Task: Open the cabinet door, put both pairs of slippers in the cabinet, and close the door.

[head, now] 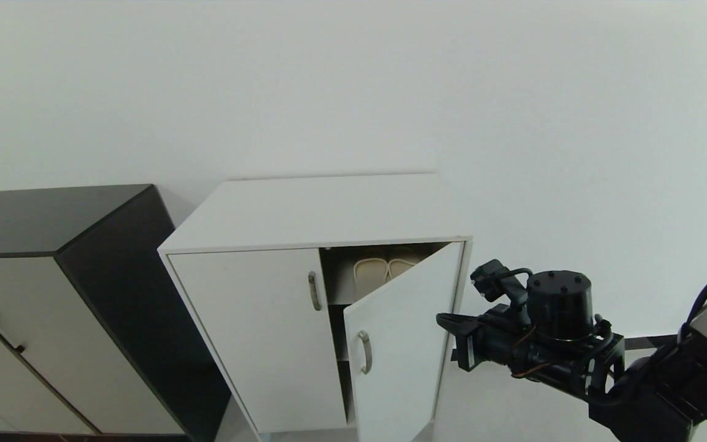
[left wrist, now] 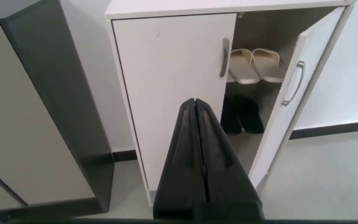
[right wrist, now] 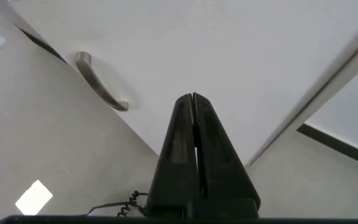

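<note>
1. Two pairs already lie in the cabinet point(head: 310, 212): the light slippers point(head: 384, 268) above, the dark slippers point(left wrist: 242, 115) below. So I judge that only the closing is left.
2. The right door point(head: 402, 344) stands partly open, its handle point(head: 364, 351) free.
3. The right gripper point(head: 445, 320), fingers pressed together and empty, sits just beside the door's outer face (a flat tip suits pushing, I judge). I cannot tell whether it touches.
4. The left gripper point(left wrist: 194, 102), fingers likewise together and empty, hangs well back from the shut left door point(head: 249, 331), likely to stay out of the swing.
5. The left wrist view shows the dark slippers, which the door hides from the head view. The right wrist view shows how near the tip is to the door.
</note>
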{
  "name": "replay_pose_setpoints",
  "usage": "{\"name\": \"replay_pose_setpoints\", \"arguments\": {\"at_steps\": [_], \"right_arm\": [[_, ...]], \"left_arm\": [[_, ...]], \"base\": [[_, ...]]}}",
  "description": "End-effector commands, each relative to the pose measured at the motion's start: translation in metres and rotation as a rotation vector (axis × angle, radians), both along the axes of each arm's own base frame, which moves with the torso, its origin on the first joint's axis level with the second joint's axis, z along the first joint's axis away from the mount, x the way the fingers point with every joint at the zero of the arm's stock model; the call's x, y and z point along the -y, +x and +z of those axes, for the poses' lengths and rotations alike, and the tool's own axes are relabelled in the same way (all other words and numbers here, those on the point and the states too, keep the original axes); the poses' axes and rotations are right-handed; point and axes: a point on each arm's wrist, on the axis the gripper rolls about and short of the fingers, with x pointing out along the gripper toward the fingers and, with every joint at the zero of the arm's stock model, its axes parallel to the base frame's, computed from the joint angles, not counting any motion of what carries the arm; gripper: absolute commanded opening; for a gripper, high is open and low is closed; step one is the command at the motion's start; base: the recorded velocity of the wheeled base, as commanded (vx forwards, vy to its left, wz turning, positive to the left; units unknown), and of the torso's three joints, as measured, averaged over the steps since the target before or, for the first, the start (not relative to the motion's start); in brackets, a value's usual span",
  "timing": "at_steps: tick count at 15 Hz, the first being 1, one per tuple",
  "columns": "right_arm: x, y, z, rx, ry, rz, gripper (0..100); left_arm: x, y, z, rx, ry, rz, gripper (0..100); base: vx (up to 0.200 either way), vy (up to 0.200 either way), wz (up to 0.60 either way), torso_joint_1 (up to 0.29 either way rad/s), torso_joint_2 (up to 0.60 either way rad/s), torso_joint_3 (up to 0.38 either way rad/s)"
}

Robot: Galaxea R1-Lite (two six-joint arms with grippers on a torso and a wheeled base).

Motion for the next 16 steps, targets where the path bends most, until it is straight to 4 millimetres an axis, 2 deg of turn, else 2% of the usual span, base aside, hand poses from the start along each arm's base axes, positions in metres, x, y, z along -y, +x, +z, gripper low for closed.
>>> {"name": "replay_pose_setpoints", "arguments": {"at_steps": [1, 7, 14, 16], "right_arm": [[-0.005, 0.005, 0.0, 0.007, 0.006, -0.001, 0], [-0.009, 0.033, 0.0, 0.05, 0.022, -0.042, 0], [-0.03, 0.07, -0.011, 0.08, 0.036, -0.048, 0], [-0.03, 0.079, -0.015, 0.082, 0.036, -0.06, 0]], "left_arm": [[0.0, 0.0, 0.0, 0.001, 0.0, 0.0, 0], [0.0, 0.0, 0.0, 0.001, 0.001, 0.0, 0], [0.0, 0.0, 0.0, 0.001, 0.001, 0.0, 0], [0.0, 0.0, 0.0, 0.001, 0.0, 0.0, 0]], "base": [[0.0, 0.0, 0.0, 0.0, 0.0, 0.0], [0.0, 0.0, 0.0, 0.0, 0.0, 0.0], [0.0, 0.0, 0.0, 0.0, 0.0, 0.0], [0.0, 0.0, 0.0, 0.0, 0.0, 0.0]]}}
